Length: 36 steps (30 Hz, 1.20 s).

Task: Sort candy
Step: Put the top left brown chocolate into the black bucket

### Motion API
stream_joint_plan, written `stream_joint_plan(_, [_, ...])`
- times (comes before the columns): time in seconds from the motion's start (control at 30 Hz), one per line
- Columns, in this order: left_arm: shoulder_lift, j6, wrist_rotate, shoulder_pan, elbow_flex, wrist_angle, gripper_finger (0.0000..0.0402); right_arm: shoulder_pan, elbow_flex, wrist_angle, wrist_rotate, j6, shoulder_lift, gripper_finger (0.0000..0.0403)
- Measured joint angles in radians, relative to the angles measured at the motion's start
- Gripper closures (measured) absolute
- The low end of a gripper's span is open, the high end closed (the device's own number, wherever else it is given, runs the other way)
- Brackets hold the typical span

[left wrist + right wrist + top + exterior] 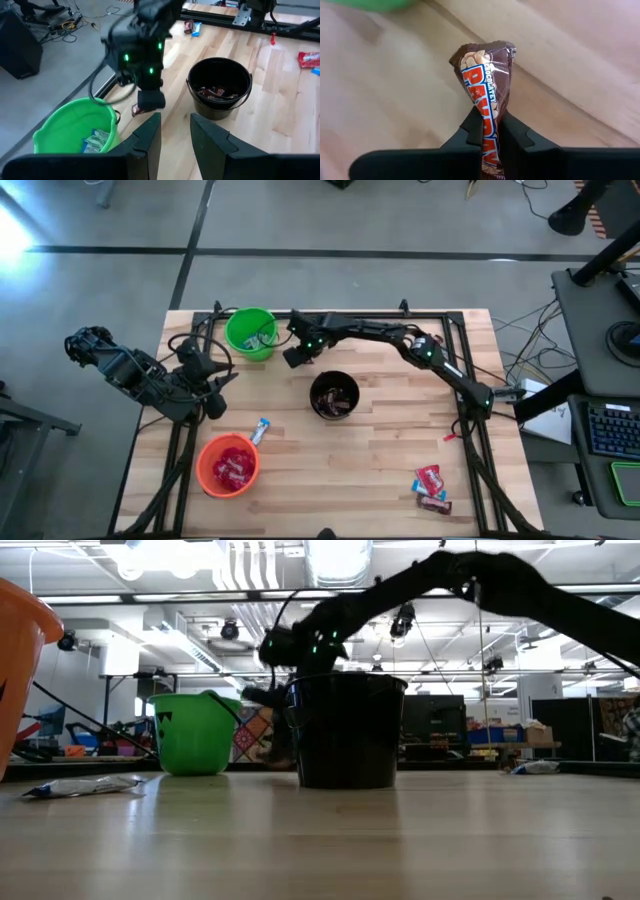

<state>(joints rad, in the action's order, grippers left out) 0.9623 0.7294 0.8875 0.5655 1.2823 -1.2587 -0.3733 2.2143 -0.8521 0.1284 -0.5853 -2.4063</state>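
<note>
Right wrist view shows my right gripper (490, 131) pinching a brown PayDay bar (486, 95) just above the table (400, 450), between the green cup (249, 333) and the black cup (333, 395). I would lift straight, then carry toward 4 o'clock over the black cup. Left gripper (175, 132) waits slightly open.

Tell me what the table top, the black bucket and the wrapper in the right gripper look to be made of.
Table top: likely wood, butcher-block style, with pale joined strips and visible grain.
Black bucket: probably moulded plastic, smooth with a slight sheen and a thin handle.
Brown candy wrapper, pinched in the right gripper: apparently plastic film, glossy and creased, with printed lettering.
</note>
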Motion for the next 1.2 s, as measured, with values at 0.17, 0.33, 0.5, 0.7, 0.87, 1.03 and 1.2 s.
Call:
stream_joint_plan(0.17, [0.0, -0.017, 0.004, 0.0, 0.0, 0.0, 0.0315, 0.001, 0.0, -0.024, -0.038, 0.034, 0.096, 0.0386])
stream_joint_plan(0.33, [0.0, -0.024, 0.01, 0.0, 0.0, -0.013, 0.0315, 0.002, 0.0, -0.03, -0.054, 0.055, 0.19, 0.0386])
stream_joint_plan(0.5, [0.0, -0.025, 0.012, 0.0, 0.0, -0.024, 0.0315, 0.008, 0.001, -0.037, -0.077, 0.073, 0.284, 0.0386])
stream_joint_plan(0.7, [0.0, -0.039, 0.013, 0.0, 0.0, -0.026, 0.0315, 0.036, 0.001, -0.12, -0.084, 0.087, 0.364, 0.0386])
stream_joint_plan(0.87, [0.0, -0.039, 0.014, 0.0, 0.0, -0.043, 0.0315, 0.092, 0.002, -0.266, -0.196, 0.09, 0.397, 0.0386])
stream_joint_plan(1.03, [0.0, -0.04, 0.014, -0.001, 0.0, -0.044, 0.0315, 0.153, 0.002, -0.351, -0.243, 0.064, 0.398, 0.0386])
stream_joint_plan(1.2, [-0.001, -0.04, 0.014, -0.001, 0.0, -0.045, 0.0315, 0.205, -0.005, -0.356, -0.249, 0.036, 0.397, 0.0386])
